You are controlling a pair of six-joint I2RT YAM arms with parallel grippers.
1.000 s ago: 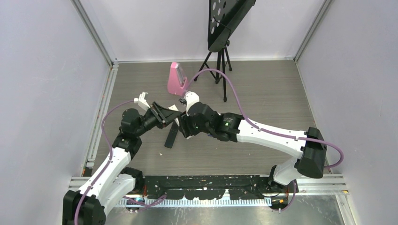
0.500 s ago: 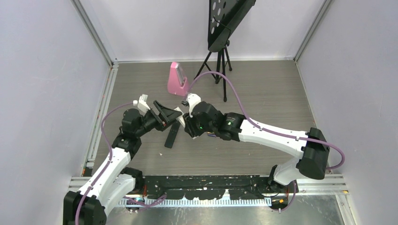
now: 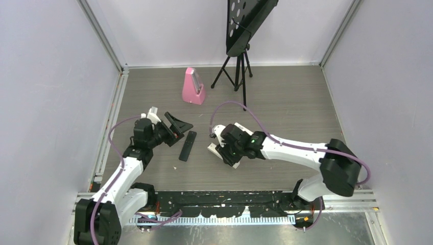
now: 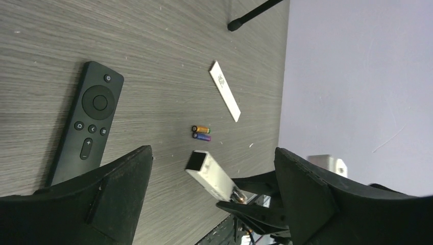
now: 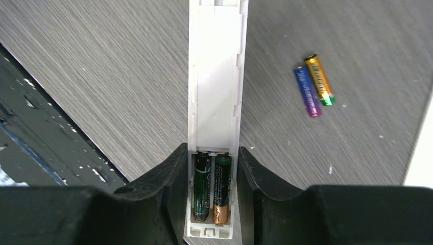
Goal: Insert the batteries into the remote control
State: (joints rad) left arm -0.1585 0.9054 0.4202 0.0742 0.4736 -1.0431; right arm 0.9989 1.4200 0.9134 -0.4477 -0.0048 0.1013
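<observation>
Left gripper (image 3: 177, 123) gapes wide and empty; right gripper (image 5: 213, 166) is clamped on a white bar-shaped plastic remote (image 5: 214, 97).
Top view: the slim black plastic remote control (image 3: 187, 145) lies flat left of the grey wood-grain desk's (image 3: 286, 102) middle, toward its near edge. Left wrist: its buttons face up, so it likely needs turning over first. Right wrist: two dark green cells (image 5: 212, 186) sit in the white remote's open bay; a loose pair of batteries (image 5: 312, 86), gold and purple-blue, lies side by side nearby. Match polarity before pressing in.
</observation>
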